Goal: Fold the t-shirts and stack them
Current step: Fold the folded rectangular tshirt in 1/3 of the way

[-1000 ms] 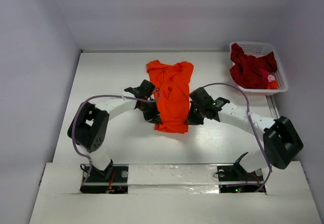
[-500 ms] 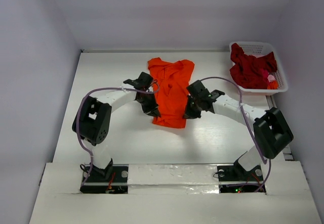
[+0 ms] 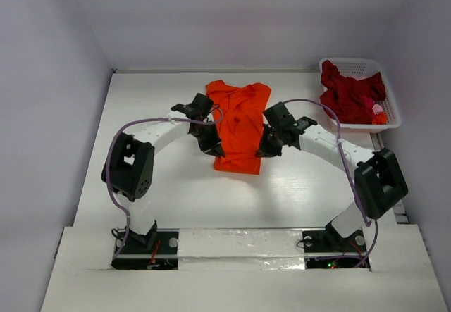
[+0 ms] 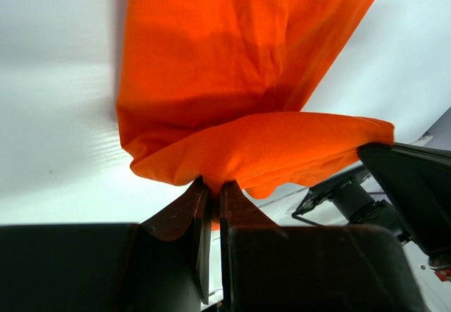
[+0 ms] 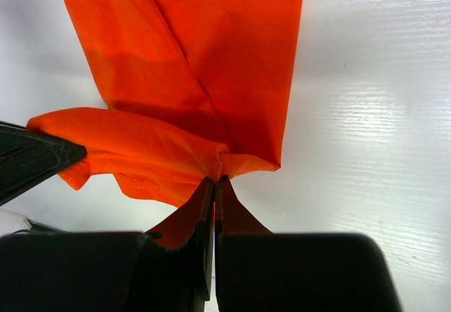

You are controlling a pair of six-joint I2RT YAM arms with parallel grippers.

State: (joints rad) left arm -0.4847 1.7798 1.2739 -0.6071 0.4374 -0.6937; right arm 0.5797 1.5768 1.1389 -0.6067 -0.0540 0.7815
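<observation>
Lies lengthwise at mid-worktop: orange t-shirt [image 3: 238,125], collar end toward the far wall, near hem raised and curled back over the cloth below. Pinches the hem's near left corner in the left end effector [image 3: 215,150], jaws clenched tight on the fabric; seen close in the left wrist view [image 4: 211,194]. Pinches the near right corner likewise in the right end effector [image 3: 262,151], also clenched on cloth [image 5: 213,185]. Stretches fairly taut between the two grips. Leaves bare white worktop [image 3: 158,192] to the left, on the near side, and between the shirt and the basket [image 3: 393,111]. Sits in that white basket at the far right corner: crimson t-shirt [image 3: 349,95], heaped. Closed in by pale walls [image 3: 49,79] on three sides.
</observation>
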